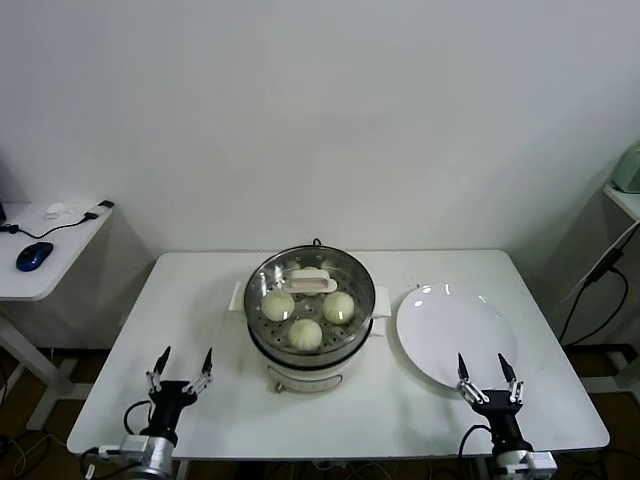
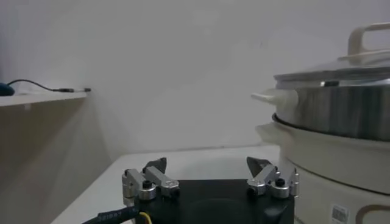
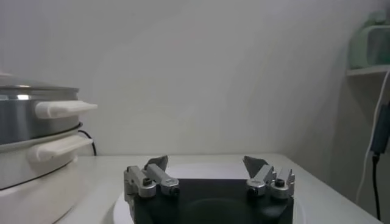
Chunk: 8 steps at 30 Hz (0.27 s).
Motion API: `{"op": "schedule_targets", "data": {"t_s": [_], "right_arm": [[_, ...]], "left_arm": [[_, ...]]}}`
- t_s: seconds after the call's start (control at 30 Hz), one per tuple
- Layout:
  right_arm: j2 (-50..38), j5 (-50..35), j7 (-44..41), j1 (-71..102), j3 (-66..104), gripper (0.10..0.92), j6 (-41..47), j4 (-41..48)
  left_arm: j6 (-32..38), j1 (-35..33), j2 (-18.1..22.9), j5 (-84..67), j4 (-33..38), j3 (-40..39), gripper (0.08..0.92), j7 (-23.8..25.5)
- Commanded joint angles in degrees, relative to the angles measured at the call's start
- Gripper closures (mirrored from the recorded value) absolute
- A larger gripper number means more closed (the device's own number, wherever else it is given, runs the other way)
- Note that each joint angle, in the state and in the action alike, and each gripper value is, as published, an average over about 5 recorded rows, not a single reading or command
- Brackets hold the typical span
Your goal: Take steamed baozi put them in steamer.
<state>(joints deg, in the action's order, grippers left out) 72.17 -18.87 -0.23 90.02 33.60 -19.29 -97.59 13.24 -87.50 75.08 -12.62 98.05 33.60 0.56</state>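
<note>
On the far left, well off from the left tool, a side desk [image 1: 45, 262] carries a blue mouse [image 1: 33, 256] and a dark cable [image 1: 60, 226].

The left tool [image 1: 181, 371] hovers at the near left edge of the white tabletop [image 1: 200, 310], its two fingers spread wide and pinching nothing. In the left wrist view its dark fingertips [image 2: 157, 165] stand well apart over bare tabletop, with the steamer's steel wall and cream base rising close by on one side.

Ahead of the left tool and to its right, at the middle of the tabletop, stands the steamer [image 1: 310, 320]: a shiny steel pot on a cream-white base with side handles. A glass lid [image 1: 312, 272] with a cream handle rests on top of it. Through the lid three steamed baozi [image 1: 306, 334] show on the perforated tray, two side by side toward the back and one nearer the front, close together; whether they touch cannot be told. A fourth bun cannot be made out.

To the right of the steamer, just beside its handle, lies a flat white plate [image 1: 455, 330]. The right tool [image 1: 486, 382] hovers at the plate's near edge, well to the right of the steamer, its fingers likewise spread wide and gripping nothing. The right wrist view shows its fingertips [image 3: 157, 163] apart above the plate's rim, the steamer's handles off to one side, and a pale green object [image 3: 370, 38] on a shelf far beyond it.
</note>
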Motion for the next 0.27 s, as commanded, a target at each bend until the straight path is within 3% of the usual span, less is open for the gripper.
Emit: {"op": "schedule_targets", "data": {"t_s": [0.03, 0.27], "right_arm": [[0.08, -0.17, 0.03, -0.03, -0.1, 0.203, 0.03, 0.12], [0.08, -0.2, 0.03, -0.01, -0.02, 0.203, -0.11, 0.07]], "left_arm": [[1.98, -0.14, -0.29, -1.51, -2.55, -0.23, 0.177, 0.14], [2.04, -0.52, -0.25, -1.52, -1.71, -0.25, 0.177, 0.17]]}}
